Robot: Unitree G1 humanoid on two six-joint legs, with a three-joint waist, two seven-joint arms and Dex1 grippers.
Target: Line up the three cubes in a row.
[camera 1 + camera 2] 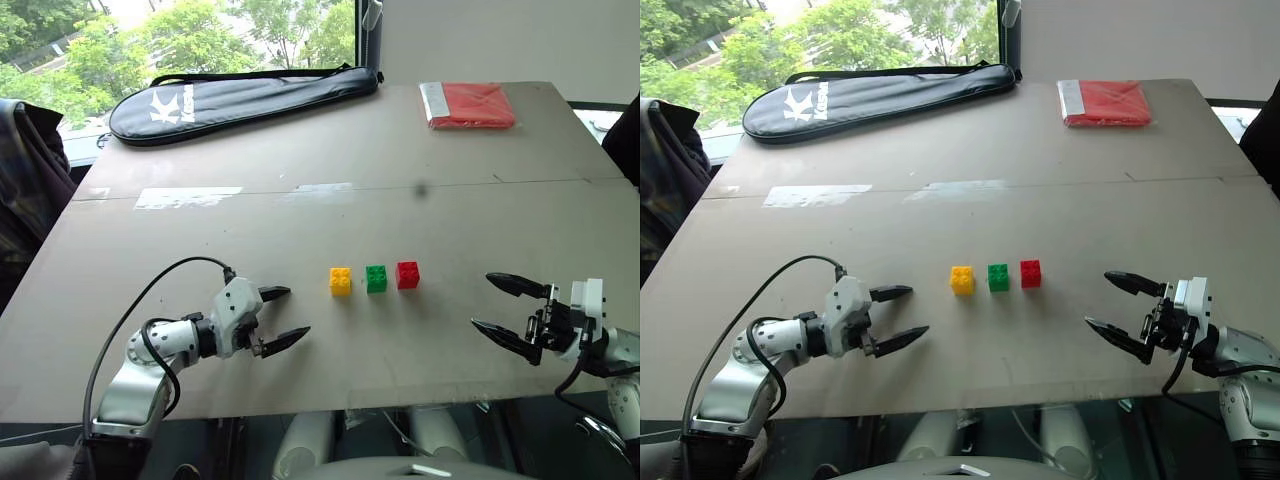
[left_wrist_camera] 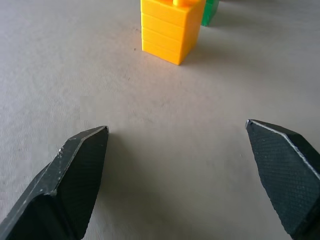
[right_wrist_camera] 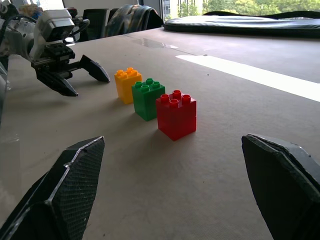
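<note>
Three studded cubes stand side by side in a row near the table's front middle: yellow cube (image 1: 340,281) on the left, green cube (image 1: 376,278) in the middle, red cube (image 1: 407,274) on the right, with small gaps between them. My left gripper (image 1: 282,315) is open, a short way left of the yellow cube (image 2: 171,30), holding nothing. To the right of the red cube (image 3: 175,114), my right gripper (image 1: 492,303) is open and empty, pointing toward the row.
A black racket bag (image 1: 240,98) lies along the far left of the table (image 1: 300,210). A flat red cloth packet (image 1: 468,104) sits at the far right. A dark garment (image 1: 25,180) hangs beside the table's left edge.
</note>
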